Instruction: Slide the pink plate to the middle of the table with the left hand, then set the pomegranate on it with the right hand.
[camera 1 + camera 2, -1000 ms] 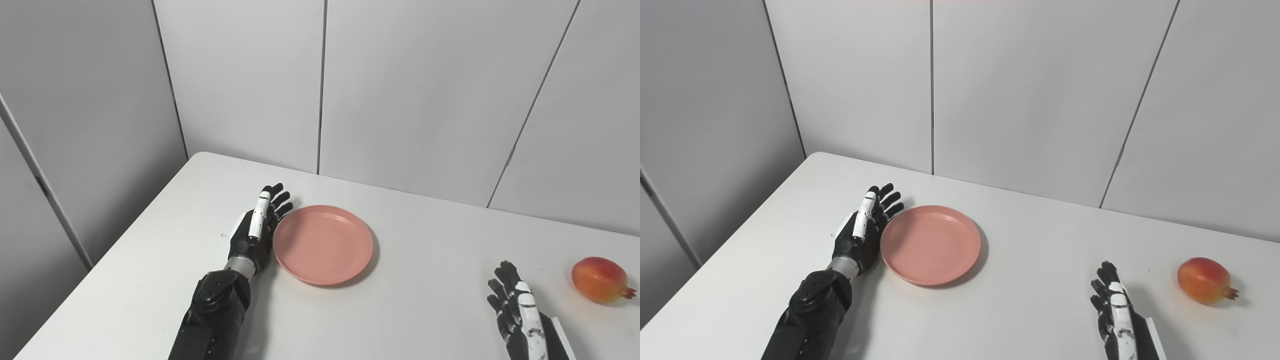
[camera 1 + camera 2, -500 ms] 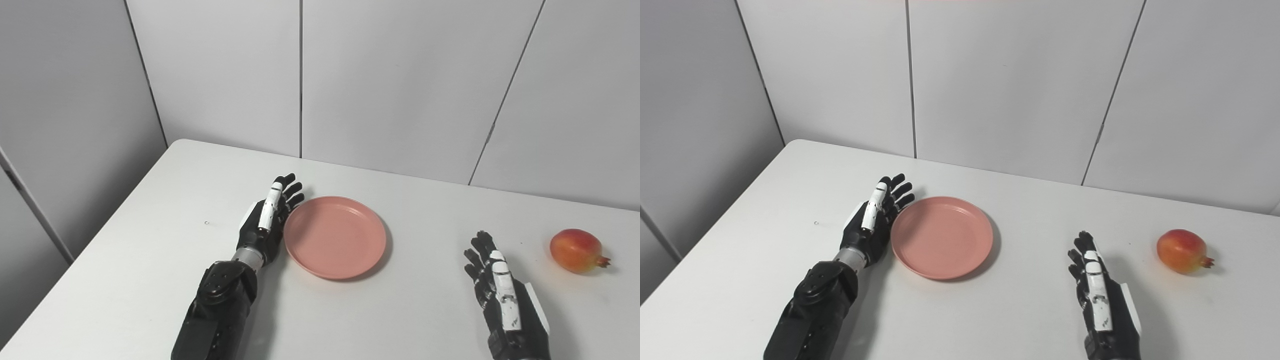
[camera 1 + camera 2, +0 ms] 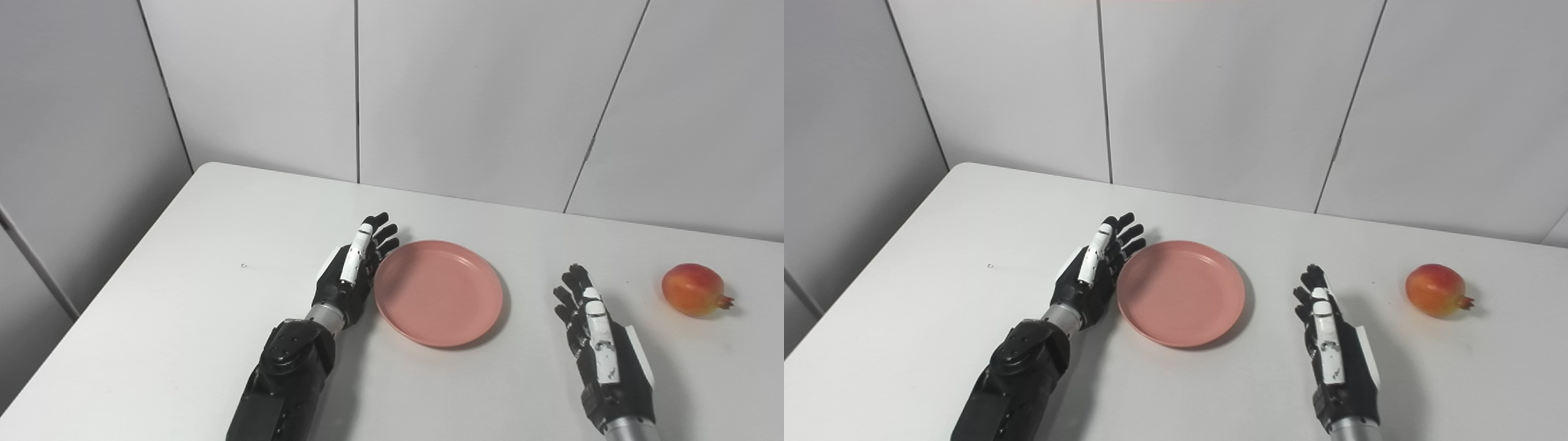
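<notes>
White table (image 3: 184, 318), grey panelled wall (image 3: 478, 92) behind it

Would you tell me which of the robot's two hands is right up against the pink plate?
The left hand, flat against the pink plate's left rim. The right hand hovers open between plate and pomegranate, touching neither.

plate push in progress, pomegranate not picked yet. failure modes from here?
1. The left hand presses edge-on against the pink plate's left rim with nothing gripped; it may ride over the low rim or spin the plate.
2. The open right hand lies just right of the plate, so further sliding could hit it.
3. The pomegranate is round and could roll from a loose grasp.
</notes>
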